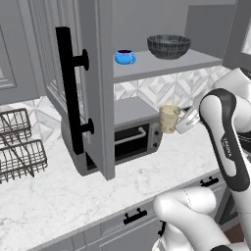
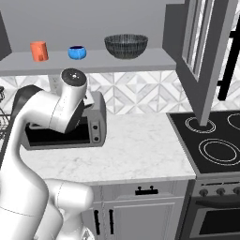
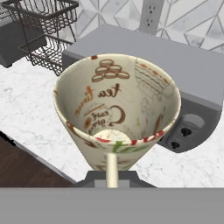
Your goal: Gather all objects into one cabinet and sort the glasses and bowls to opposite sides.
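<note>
Cream mug (image 1: 169, 118) held in the air just in front of the toaster oven (image 1: 132, 128), below the cabinet shelf (image 1: 162, 64), clamped by its handle in the gripper (image 1: 185, 121). Seen from the hand camera, mug (image 3: 117, 111) open-mouthed toward the lens, brown lettering and drawings printed on the inside wall, handle running down to the gripper at the bottom edge; fingertips themselves visible either side of the handle. Toaster oven (image 3: 183, 83) right behind it, on the white marble counter (image 3: 35, 105), with a wire rack (image 3: 46, 26) further off.

Up on the shelf (image 2: 89, 60): orange cup (image 2: 39, 51) at the left, small blue vessel (image 2: 77, 52) beside it, wide dark-grey bowl (image 2: 125, 46) further right, all apart from one another. In the left base view, blue vessel (image 1: 125, 57) and bowl (image 1: 168, 46) on that same shelf. Cabinet door (image 1: 73, 83) swung wide open, long black bar handle (image 1: 68, 88) facing out. Black stovetop (image 2: 213, 140) to the right of the counter.
</note>
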Tool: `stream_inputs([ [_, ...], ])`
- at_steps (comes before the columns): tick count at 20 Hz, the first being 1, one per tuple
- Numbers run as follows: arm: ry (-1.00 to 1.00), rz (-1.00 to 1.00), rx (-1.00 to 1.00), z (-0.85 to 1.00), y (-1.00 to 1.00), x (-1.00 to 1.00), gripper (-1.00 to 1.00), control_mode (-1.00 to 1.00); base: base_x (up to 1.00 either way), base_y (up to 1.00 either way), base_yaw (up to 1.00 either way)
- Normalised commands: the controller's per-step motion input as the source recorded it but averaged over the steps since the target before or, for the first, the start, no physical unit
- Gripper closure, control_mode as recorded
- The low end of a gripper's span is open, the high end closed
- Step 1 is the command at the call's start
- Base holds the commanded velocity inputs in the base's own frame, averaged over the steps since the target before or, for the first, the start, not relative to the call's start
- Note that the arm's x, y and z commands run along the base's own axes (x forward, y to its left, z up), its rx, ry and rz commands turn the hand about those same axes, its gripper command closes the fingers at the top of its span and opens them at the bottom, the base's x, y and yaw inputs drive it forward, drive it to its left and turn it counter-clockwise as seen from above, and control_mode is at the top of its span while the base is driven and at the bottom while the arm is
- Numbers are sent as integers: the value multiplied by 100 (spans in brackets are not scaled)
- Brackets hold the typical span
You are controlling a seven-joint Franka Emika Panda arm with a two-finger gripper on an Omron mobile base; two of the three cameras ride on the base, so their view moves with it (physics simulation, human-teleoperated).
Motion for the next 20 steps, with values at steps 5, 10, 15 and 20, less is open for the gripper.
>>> stream_inputs([
  [5, 1, 0, 0, 1, 9, -2, 100, -100, 0, 0, 0],
  [10, 7, 0, 0, 17, 59, -14, 100, -100, 0, 0, 0],
  [15, 0, 8, 0, 23, 7, 0, 100, -100, 0, 0, 0],
  [20, 0, 10, 1, 21, 0, 0, 100, -100, 0, 0, 0],
])
